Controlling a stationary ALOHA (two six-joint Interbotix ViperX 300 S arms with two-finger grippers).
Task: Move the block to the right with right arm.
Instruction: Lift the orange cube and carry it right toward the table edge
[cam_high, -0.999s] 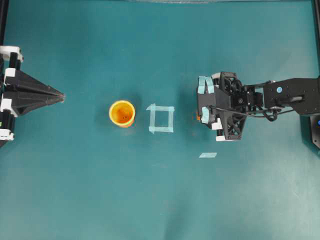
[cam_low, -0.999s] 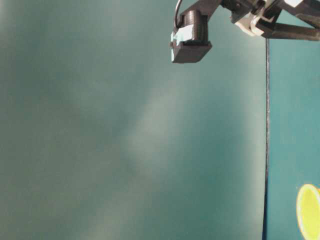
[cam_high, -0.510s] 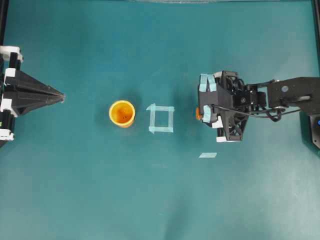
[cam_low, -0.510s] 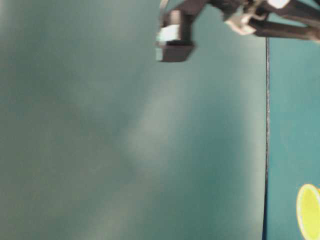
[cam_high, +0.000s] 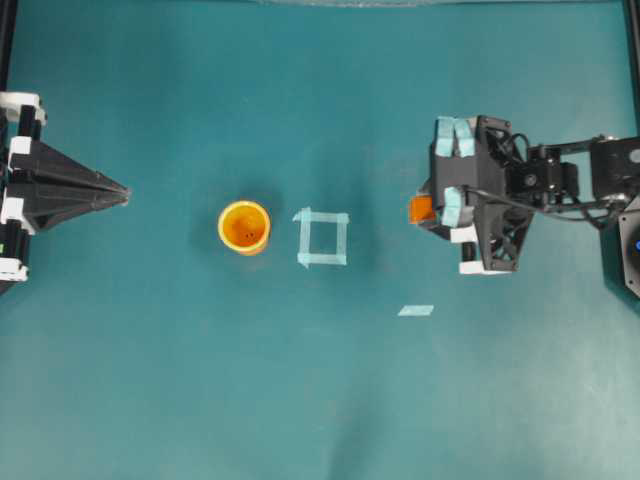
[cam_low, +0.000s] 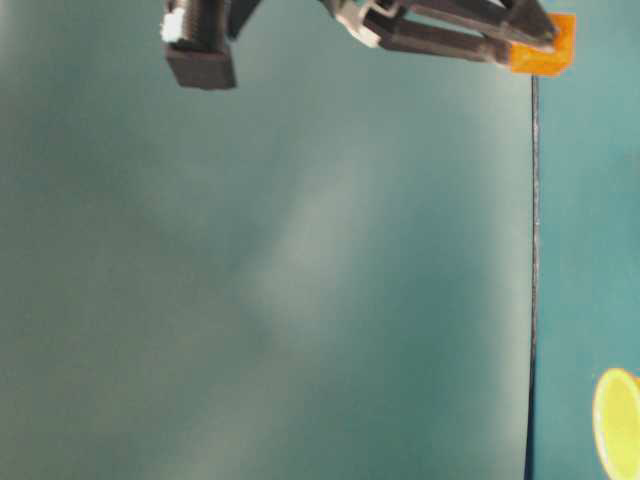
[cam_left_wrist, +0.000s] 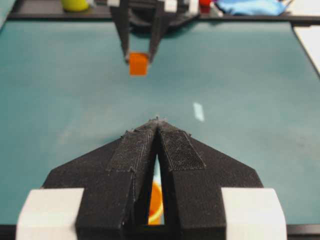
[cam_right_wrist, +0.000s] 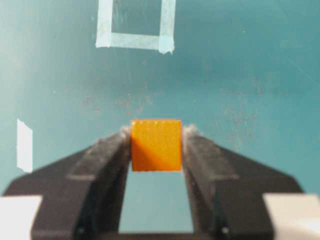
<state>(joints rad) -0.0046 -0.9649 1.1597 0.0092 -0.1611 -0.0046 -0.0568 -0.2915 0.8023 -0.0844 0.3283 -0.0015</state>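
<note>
The right gripper (cam_right_wrist: 156, 150) was clamped on the block (cam_right_wrist: 156, 145), which sat between the two fingertips and was lifted off the table (cam_high: 200, 380), to the right of the tape square (cam_high: 322, 238) in the overhead view. The main risk, in my judgement, was that the block could slip or turn: only the very tips held it, on two opposite faces, so a quick swing of the right arm (cam_high: 560, 180) or a hard touch on the table at the put-down could push it out. If the jaws opened while it was not yet low, the small cube could bounce and roll away from the wanted place. The block was a small orange cube with plain, smooth faces and sharp edges. The inner pads of the fingers (cam_right_wrist: 107, 160) looked rough and grey, good for friction. The table cover was dull teal, with light scratches. The cup (cam_high: 244, 227) was round and yellow-orange, well apart on the left of the square. The left gripper (cam_left_wrist: 157, 125) rested with its pointed fingers closed together, empty.
</note>
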